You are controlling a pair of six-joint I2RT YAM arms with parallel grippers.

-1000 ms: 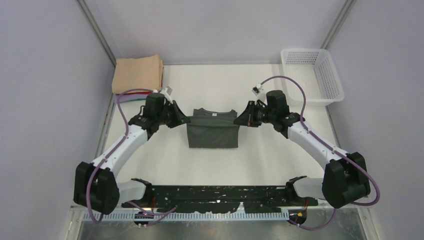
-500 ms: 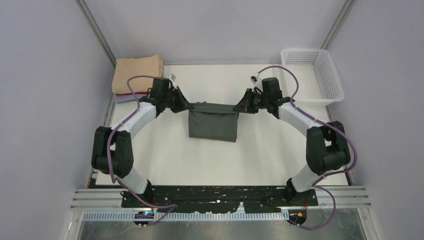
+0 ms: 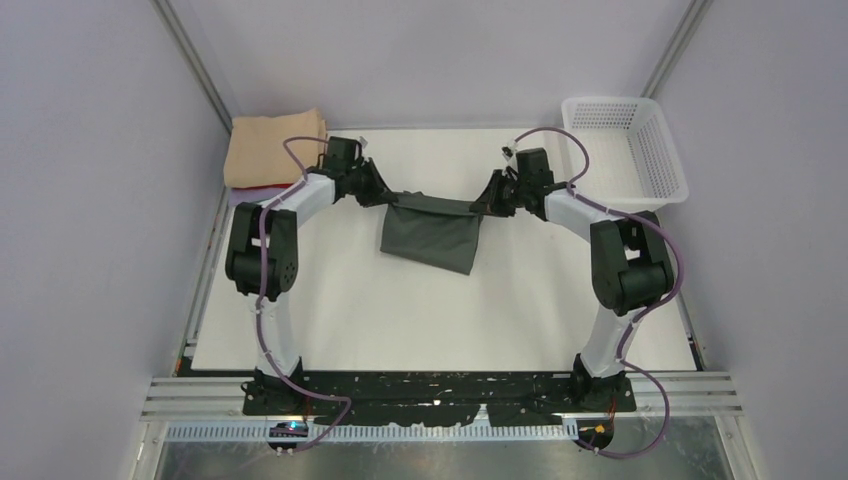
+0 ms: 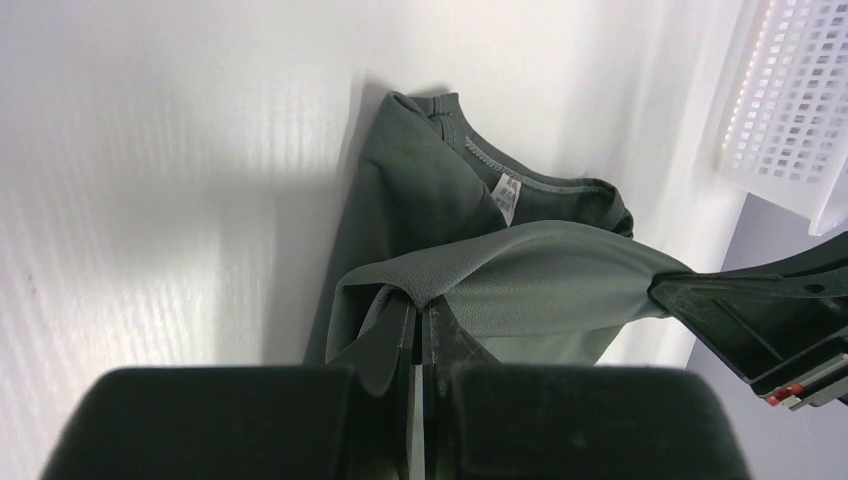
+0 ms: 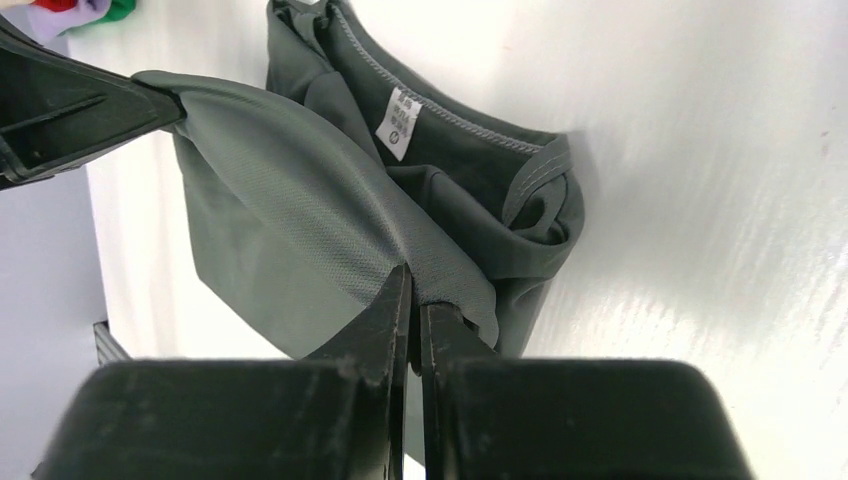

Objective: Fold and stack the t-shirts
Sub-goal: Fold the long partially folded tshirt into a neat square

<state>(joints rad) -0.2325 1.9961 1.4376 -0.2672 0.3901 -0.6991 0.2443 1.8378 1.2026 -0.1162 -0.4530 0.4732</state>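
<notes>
Left gripper (image 4: 418, 315): jaws pressed together on a gathered corner of the dark grey t-shirt (image 3: 432, 235). Right gripper (image 5: 412, 290): same, jaws pinching the opposite corner of the same edge. No gap shows between either pair beyond the cloth itself.

The held edge runs taut from one gripper to the other, raised off the table (image 3: 400, 320). The rest of the shirt hangs from it and slopes down toward the bases. Both wrist views show the collar and its white neck label (image 5: 400, 125) lying on the table beyond the held edge, somewhat bunched.

Step in hand, as I read it: a cross fold, with the held edge being carried over toward the collar end. Not yet laid down.

Next move calls for lowering both corners level and together, so the edge lands square on the collar end, then letting go at both sides. With uneven tension the layer would land skewed. The bunched collar may need smoothing.

Edges: both arms reach toward the far side, close to the back wall. The peach-tan shirt (image 3: 275, 145), folded on top of the stack, sits just beside the left arm. The white basket (image 3: 665, 165) is near the right arm. Free room lies on the near side of the shirt.
</notes>
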